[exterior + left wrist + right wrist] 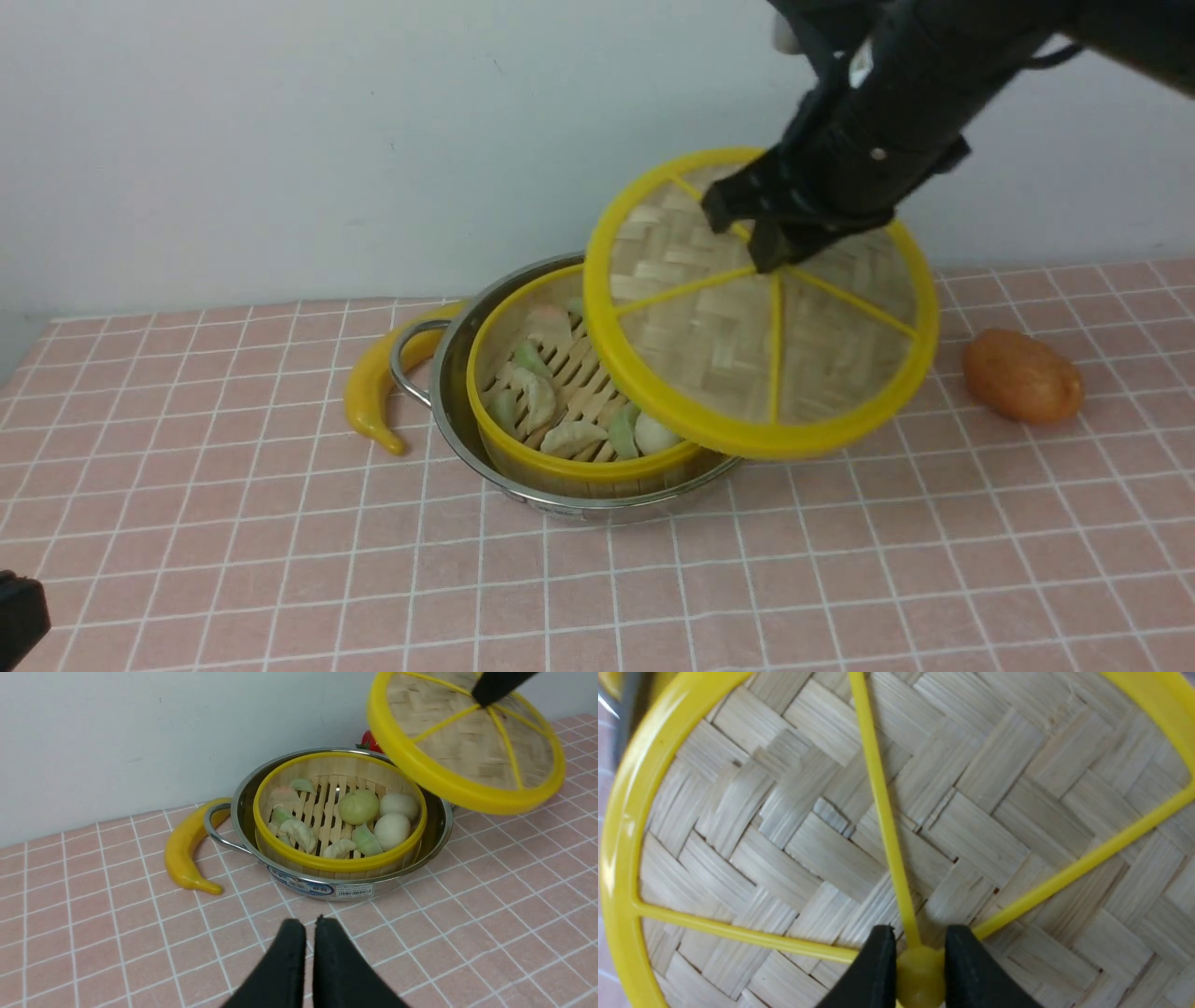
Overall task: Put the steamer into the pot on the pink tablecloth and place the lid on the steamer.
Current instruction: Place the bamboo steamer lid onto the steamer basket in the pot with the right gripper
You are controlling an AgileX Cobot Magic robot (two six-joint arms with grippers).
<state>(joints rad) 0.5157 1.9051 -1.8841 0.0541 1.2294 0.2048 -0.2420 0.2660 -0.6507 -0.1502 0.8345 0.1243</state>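
The steamer point(551, 392) point(338, 816), a bamboo basket with yellow rims and toy dumplings inside, sits in the steel pot point(448, 392) point(322, 884) on the pink tablecloth point(840, 560). The lid point(761, 327) point(467, 751) point(831, 812) hangs tilted in the air above the steamer's right side. My right gripper point(761, 247) point(920, 952) is shut on the lid's yellow hub. My left gripper point(310, 926) is shut and empty, high over the cloth in front of the pot.
A yellow toy banana point(383, 383) point(187, 851) lies against the pot's left handle. An orange potato-like toy point(1022, 376) lies on the cloth at the right. Something red point(369, 742) peeks from behind the pot. A white wall runs along the back.
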